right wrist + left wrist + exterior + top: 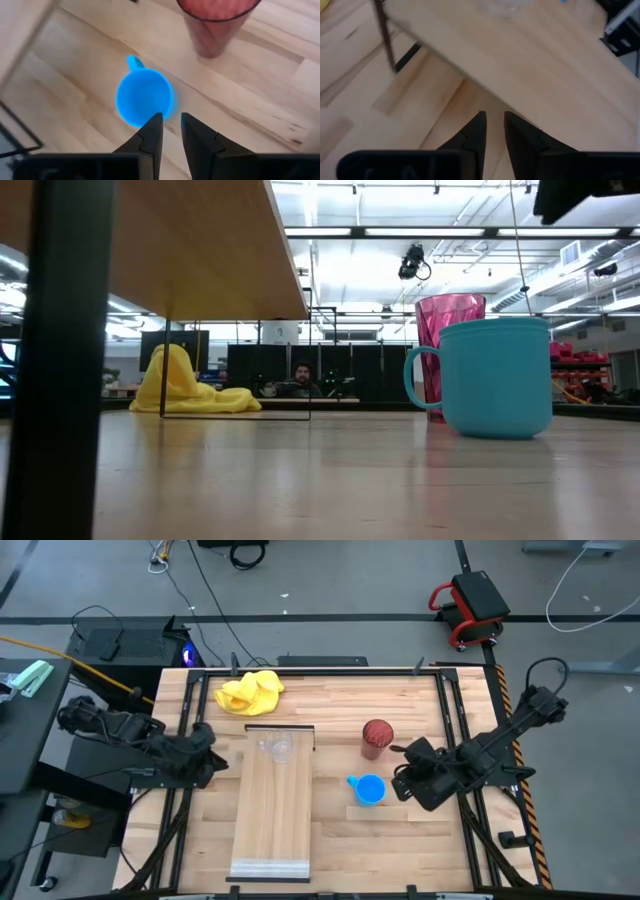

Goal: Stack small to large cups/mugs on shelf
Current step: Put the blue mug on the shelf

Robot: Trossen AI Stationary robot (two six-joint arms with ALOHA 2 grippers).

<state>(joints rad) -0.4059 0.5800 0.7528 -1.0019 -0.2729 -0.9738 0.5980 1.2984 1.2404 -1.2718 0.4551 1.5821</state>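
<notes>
Two cups stand right of the long light wooden shelf (272, 802): bright blue handled mug (369, 789) beside nearly closed, empty right gripper (170, 122), dark red ribbed cup (376, 736) behind; small clear plastic cup (277, 747) sits on shelf; left gripper (494, 122) likewise

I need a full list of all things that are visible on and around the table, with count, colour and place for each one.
Clear cup: 1, transparent, on the shelf near its far end.
Blue mug: 1, bright blue, on the tabletop right of the shelf, upright, handle toward the shelf.
Red cup: 1, dark red, ribbed, on the tabletop behind the blue mug.
Shelf: 1, light wood, raised on thin dark legs, table centre.
Yellow cloth: 1, yellow, crumpled, far left of the table.
Table: 1, light wood.
Person: 1, far behind the table.
Left end effector: 1, dark, at the shelf's left edge, nearly closed, empty.
Right end effector: 1, dark, just right of the blue mug, nearly closed, empty.
</notes>
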